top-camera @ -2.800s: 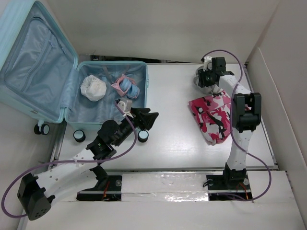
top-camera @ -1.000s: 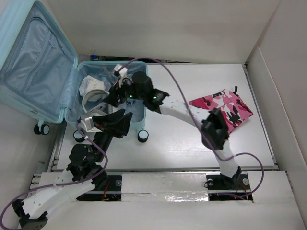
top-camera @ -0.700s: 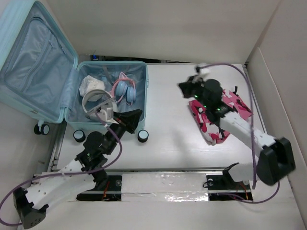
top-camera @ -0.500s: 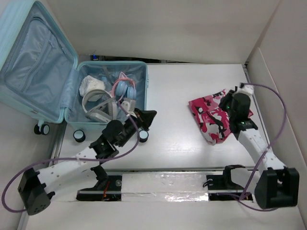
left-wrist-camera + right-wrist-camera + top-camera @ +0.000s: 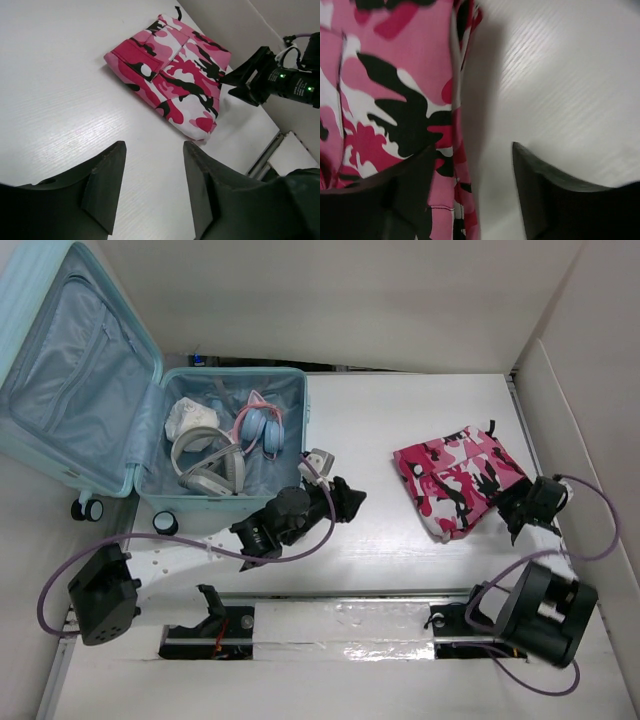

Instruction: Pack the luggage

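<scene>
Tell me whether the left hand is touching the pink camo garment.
Apart. The top view shows bare table between the left hand and the pink camo garment; the left wrist view shows the same gap.

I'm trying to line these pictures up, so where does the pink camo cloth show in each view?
Top external: the pink camo cloth lies on the table, right of centre.
Left wrist: upper middle, beyond that arm's own open fingers.
Right wrist: fills the left half, very close up.
Shared landmark: the right claw, at the cloth's edge in all three views.
</scene>
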You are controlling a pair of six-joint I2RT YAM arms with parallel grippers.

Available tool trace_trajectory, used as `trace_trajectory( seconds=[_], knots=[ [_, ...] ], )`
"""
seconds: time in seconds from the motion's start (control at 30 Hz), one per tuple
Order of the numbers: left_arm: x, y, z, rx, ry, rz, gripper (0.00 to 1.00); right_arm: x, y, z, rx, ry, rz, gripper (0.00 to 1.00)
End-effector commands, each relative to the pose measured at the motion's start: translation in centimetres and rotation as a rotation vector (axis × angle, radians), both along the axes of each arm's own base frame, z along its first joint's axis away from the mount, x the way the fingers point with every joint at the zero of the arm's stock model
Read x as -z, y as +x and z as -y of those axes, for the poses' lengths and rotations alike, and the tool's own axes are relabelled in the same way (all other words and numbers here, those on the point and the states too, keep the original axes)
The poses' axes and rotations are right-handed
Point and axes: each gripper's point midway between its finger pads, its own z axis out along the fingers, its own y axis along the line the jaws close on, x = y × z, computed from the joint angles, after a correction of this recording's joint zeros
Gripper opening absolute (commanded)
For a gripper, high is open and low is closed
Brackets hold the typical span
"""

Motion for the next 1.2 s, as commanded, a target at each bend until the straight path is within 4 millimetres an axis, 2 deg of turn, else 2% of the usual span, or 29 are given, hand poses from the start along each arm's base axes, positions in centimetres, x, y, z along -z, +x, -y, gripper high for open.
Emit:
trace_trajectory(
  seconds=[0.0, 0.07, 0.1, 0.23, 0.3, 0.33, 0.37, 0.4, 0.43, 0.47, 0.5, 0.57, 0.6, 0.63, 0.67, 0.7, 0.73, 0.77, 0.8, 0.83, 0.87, 0.9, 0.93, 0.97, 1.0, 1.03, 1.1, 1.13, 1.17],
  knots=[
    [-1.4, 0.6, 1.0, -0.03, -0.051, -0.023, 0.47, -0.3, 4.1, -3.7, -0.216, 0.166, 0.117, 0.58],
    [0.1, 1.3, 0.7, -0.082, -0.006, -0.061, 0.5, 1.3, 4.8, -5.2, -0.228, 0.276, 0.121, 0.53],
    [-0.2, 1.6, 0.9, -0.099, -0.009, -0.07, 0.5, 0.6, 5.9, -6.3, -0.274, 0.291, 0.176, 0.45],
    [1.4, 2.6, 1.3, -0.148, 0.04, -0.103, 0.48, 0.7, 7.3, -10.2, -0.331, 0.373, 0.197, 0.38],
    [1.3, 3.0, 1.7, -0.158, 0.043, -0.114, 0.43, 0.6, 8.0, -11.9, -0.368, 0.396, 0.215, 0.37],
    [2.0, 3.2, 2.2, -0.154, 0.062, -0.123, 0.37, 0.5, 8.2, -13.7, -0.397, 0.425, 0.213, 0.36],
    [2.2, 3.4, 2.4, -0.158, 0.062, -0.128, 0.18, 0.4, 8.4, -14.3, -0.405, 0.436, 0.219, 0.37],
    [2.1, 3.6, 2.8, -0.167, 0.063, -0.144, 0.07, 0.2, 8.7, -14.6, -0.409, 0.434, 0.241, 0.36],
    [3.2, 4.2, 3.0, -0.177, 0.082, -0.164, 0.0, 0.1, 8.8, -14.9, -0.401, 0.452, 0.252, 0.36],
    [3.5, 4.6, 3.3, -0.175, 0.088, -0.172, 0.0, -0.1, 8.9, -14.8, -0.397, 0.444, 0.263, 0.37],
    [3.1, 5.4, 3.5, -0.185, 0.078, -0.168, 0.0, -0.2, 8.9, -14.7, -0.394, 0.438, 0.262, 0.42],
    [4.1, 6.0, 4.2, -0.16, 0.093, -0.174, 0.0, -1.2, 9.1, -13.9, -0.405, 0.378, 0.274, 0.52],
    [3.5, 7.0, 4.5, -0.157, 0.076, -0.168, 0.0, -1.0, 8.8, -13.1, -0.376, 0.357, 0.258, 0.65],
    [4.4, 7.6, 5.0, -0.149, 0.093, -0.183, 0.0, -1.3, 8.6, -12.8, -0.389, 0.313, 0.254, 0.73],
    [4.7, 8.0, 5.3, -0.14, 0.102, -0.195, 0.06, -2.9, 8.6, -12.1, -0.382, 0.27, 0.287, 0.79],
    [3.7, 9.0, 5.8, -0.147, 0.092, -0.179, 0.15, -2.7, 8.0, -11.5, -0.358, 0.245, 0.259, 0.92],
    [5.3, 10.2, 5.9, -0.166, 0.13, -0.193, 0.23, -3.2, 7.7, -11.1, -0.362, 0.198, 0.256, 0.97],
    [6.2, 10.6, 6.0, -0.166, 0.169, -0.212, 0.42, -5.3, 7.6, -10.7, -0.356, 0.148, 0.298, 1.0],
    [4.9, 11.9, 6.9, -0.162, 0.173, -0.192, 0.52, -5.3, 7.0, -10.0, -0.326, 0.117, 0.276, 1.0],
    [7.3, 13.3, 6.8, -0.177, 0.23, -0.229, 0.6, -6.1, 6.7, -9.7, -0.321, 0.088, 0.286, 1.0],
    [7.8, 13.7, 7.3, -0.15, 0.243, -0.243, 0.76, -6.8, 6.4, -9.4, -0.324, 0.051, 0.295, 1.0],
    [7.3, 14.6, 8.1, -0.135, 0.246, -0.244, 0.8, -8.4, 5.9, -9.3, -0.321, 0.019, 0.336, 1.0],
    [9.8, 15.8, 7.7, -0.143, 0.286, -0.283, 0.81, -9.2, 5.8, -9.4, -0.341, -0.005, 0.361, 0.95],
    [10.4, 16.3, 7.9, -0.13, 0.295, -0.297, 0.82, -10.1, 5.6, -9.7, -0.359, -0.014, 0.388, 0.87],
    [10.1, 16.9, 8.6, -0.104, 0.293, -0.312, 0.83, -11.5, 5.2, -10.2, -0.39, -0.027, 0.429, 0.73],
    [12.6, 17.4, 8.6, -0.103, 0.332, -0.356, 0.83, -12.3, 5.0, -10.7, -0.413, -0.037, 0.45, 0.66],
    [13.2, 18.5, 8.9, -0.093, 0.344, -0.385, 0.83, -13.5, 4.6, -11.3, -0.449, -0.072, 0.482, 0.6],
    [14.8, 18.4, 9.2, -0.074, 0.358, -0.407, 0.83, -14.7, 4.3, -11.4, -0.456, -0.095, 0.512, 0.6],
    [15.3, 18.4, 9.6, -0.061, 0.362, -0.412, 0.82, -15.0, 4.2, -11.7, -0.476, -0.114, 0.515, 0.6]
  ],
)
